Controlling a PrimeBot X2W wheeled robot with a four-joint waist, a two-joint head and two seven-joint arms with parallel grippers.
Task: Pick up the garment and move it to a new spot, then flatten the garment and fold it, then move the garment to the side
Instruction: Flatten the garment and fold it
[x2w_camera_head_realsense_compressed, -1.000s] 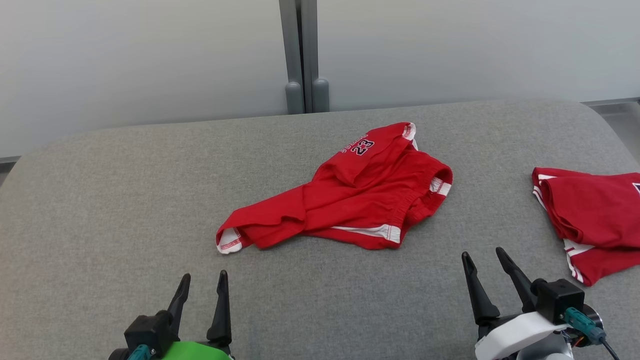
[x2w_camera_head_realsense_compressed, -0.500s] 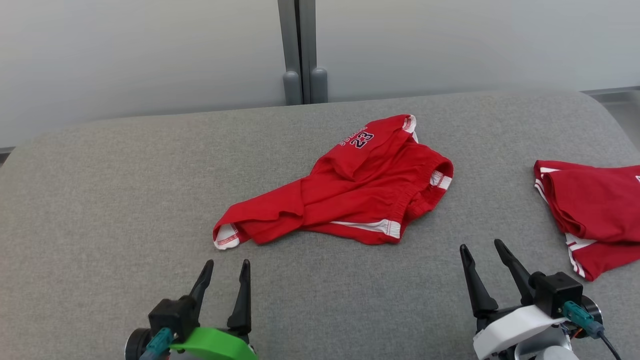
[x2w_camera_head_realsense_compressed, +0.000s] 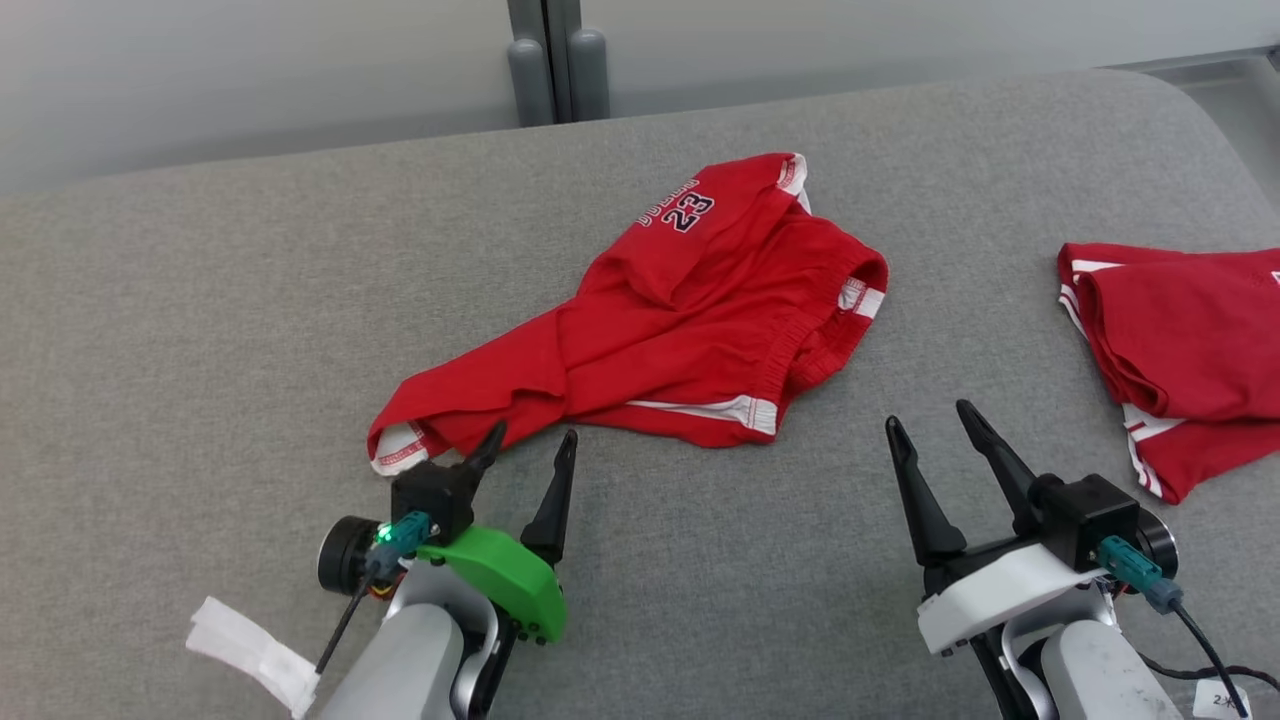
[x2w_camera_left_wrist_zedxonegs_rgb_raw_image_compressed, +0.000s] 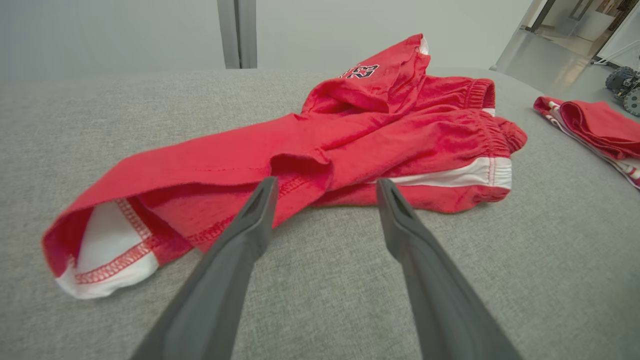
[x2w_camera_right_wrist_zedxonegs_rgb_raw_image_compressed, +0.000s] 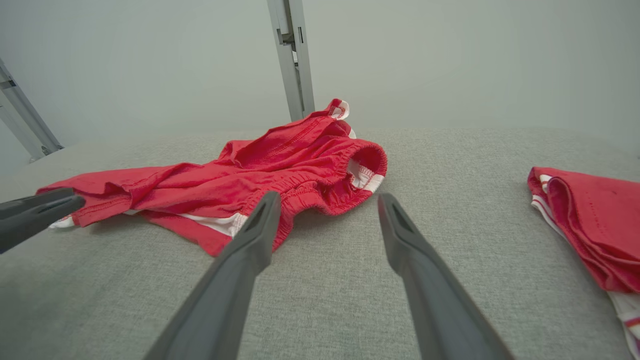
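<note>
On a grey fabric-covered surface (x2w_camera_head_realsense_compressed: 200, 300), a crumpled pair of red shorts (x2w_camera_head_realsense_compressed: 650, 330), the garment to be moved, flattened and folded, lies near the middle. Its "23" print is turned toward the far edge and one leg trails toward the robot's left. The left tool (x2w_camera_head_realsense_compressed: 533, 432) hangs just beside that leg's white-lined hem (x2w_camera_left_wrist_zedxonegs_rgb_raw_image_compressed: 105, 265), fingers (x2w_camera_left_wrist_zedxonegs_rgb_raw_image_compressed: 250, 235) spread and holding nothing; whether it touches the cloth cannot be told. The right tool (x2w_camera_head_realsense_compressed: 927, 414), likewise released and empty, sits apart from the white-trimmed side. A second red garment (x2w_camera_head_realsense_compressed: 1180, 350) lies well apart at the right. The shorts look light, soft and limp, likely to sag and bunch when lifted. The stitched leg hem and the gathered elastic waistband (x2w_camera_head_realsense_compressed: 815, 340) appear the firmest places to pinch, one for each tool. A grip on loose mid-cloth would probably only drag up a single layer.
</note>
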